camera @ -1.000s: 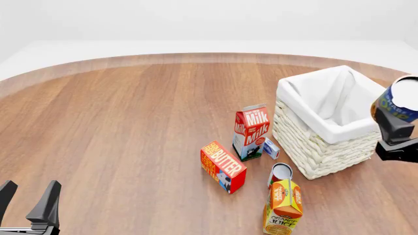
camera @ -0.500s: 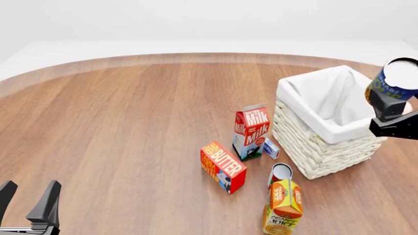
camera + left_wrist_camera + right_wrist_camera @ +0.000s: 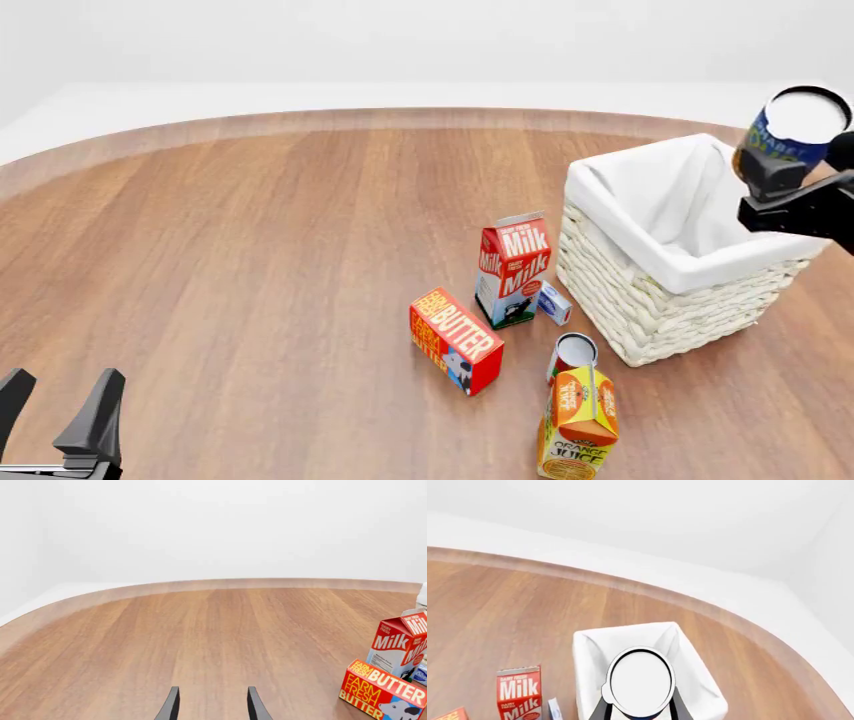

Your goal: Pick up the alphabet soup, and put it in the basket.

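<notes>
My right gripper (image 3: 787,170) is shut on the alphabet soup (image 3: 790,130), a dark blue and yellow can with a white flat top, held in the air above the far right rim of the basket (image 3: 641,300). In the right wrist view the can's top (image 3: 640,681) lies over the basket's white cloth lining (image 3: 594,655), with the fingers (image 3: 602,711) on both sides of the can. My left gripper (image 3: 60,415) is open and empty at the near left of the table, and its fingertips (image 3: 172,705) show in the left wrist view.
A milk carton (image 3: 513,268), a butter box (image 3: 455,338), a small white box (image 3: 553,301), a slim red-and-white can (image 3: 573,353) and an orange juice carton (image 3: 578,420) stand just left of and in front of the basket. The table's curved far edge (image 3: 400,118) lies behind.
My right gripper has carried the alphabet soup up and to the left, from beside the basket's right side to above its far right rim. The left arm has not moved.
</notes>
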Controlling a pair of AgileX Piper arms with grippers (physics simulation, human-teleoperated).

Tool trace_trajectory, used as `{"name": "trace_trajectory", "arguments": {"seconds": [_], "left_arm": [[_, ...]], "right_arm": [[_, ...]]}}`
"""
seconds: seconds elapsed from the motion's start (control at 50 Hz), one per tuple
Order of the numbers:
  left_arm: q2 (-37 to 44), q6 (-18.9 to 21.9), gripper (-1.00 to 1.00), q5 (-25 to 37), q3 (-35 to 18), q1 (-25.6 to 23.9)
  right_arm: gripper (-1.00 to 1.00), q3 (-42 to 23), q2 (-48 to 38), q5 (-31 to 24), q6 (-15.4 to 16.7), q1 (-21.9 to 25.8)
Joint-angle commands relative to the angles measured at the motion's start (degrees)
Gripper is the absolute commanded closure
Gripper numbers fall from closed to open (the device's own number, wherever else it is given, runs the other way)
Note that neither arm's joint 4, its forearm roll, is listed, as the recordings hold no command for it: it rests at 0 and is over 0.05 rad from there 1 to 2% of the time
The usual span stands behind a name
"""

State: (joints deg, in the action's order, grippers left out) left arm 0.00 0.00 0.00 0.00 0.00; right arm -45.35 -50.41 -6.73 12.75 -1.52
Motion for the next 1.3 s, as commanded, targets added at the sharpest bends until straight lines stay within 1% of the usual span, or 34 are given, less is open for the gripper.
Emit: {"name": "trace_trajectory", "arguments": {"seconds": [0.02, 0.14, 0.16, 0.26, 0.28, 0.38, 0.44, 0.74, 0.98, 1.02, 1.12, 1.14, 1.2, 1.24, 1.3], "left_arm": [[0.00, 0.00, -1.00, 0.00, 0.00, 0.00], [0.00, 0.00, -1.00, 0.00, 0.00, 0.00], [0.00, 0.00, -1.00, 0.00, 0.00, 0.00], [0.00, 0.00, -1.00, 0.00, 0.00, 0.00], [0.00, 0.00, -1.00, 0.00, 0.00, 0.00], [0.00, 0.00, -1.00, 0.00, 0.00, 0.00], [0.00, 0.00, -1.00, 0.00, 0.00, 0.00], [0.00, 0.00, -1.00, 0.00, 0.00, 0.00], [0.00, 0.00, -1.00, 0.00, 0.00, 0.00], [0.00, 0.00, -1.00, 0.00, 0.00, 0.00], [0.00, 0.00, -1.00, 0.00, 0.00, 0.00], [0.00, 0.00, -1.00, 0.00, 0.00, 0.00], [0.00, 0.00, -1.00, 0.00, 0.00, 0.00], [0.00, 0.00, -1.00, 0.00, 0.00, 0.00], [0.00, 0.00, -1.00, 0.00, 0.00, 0.00]], "right_arm": [[1.00, -2.51, -2.67, 0.38, -1.21, -0.06], [1.00, -3.19, -3.42, 0.18, -1.16, 0.02], [1.00, -3.98, -5.64, 0.57, -1.35, 0.11], [1.00, -4.09, -6.11, 0.66, -1.44, 0.09], [1.00, -4.53, -7.77, 1.18, -1.43, -0.22], [1.00, -4.54, -7.79, 1.19, -1.43, -0.22], [1.00, -5.89, -10.89, 2.03, -1.41, -0.66], [1.00, -8.65, -14.81, 1.17, -1.62, -1.36], [1.00, -9.71, -16.68, -0.43, -1.43, -1.05], [1.00, -11.20, -17.64, -1.74, -1.10, -0.86], [1.00, -11.21, -17.64, -1.75, -1.10, -0.86], [1.00, -12.43, -18.92, -2.63, -0.82, -0.70], [1.00, -12.46, -18.93, -2.64, -0.82, -0.70], [1.00, -14.40, -20.60, -3.77, -0.53, -0.71], [1.00, -15.37, -21.22, -4.48, -0.39, -0.57]]}}
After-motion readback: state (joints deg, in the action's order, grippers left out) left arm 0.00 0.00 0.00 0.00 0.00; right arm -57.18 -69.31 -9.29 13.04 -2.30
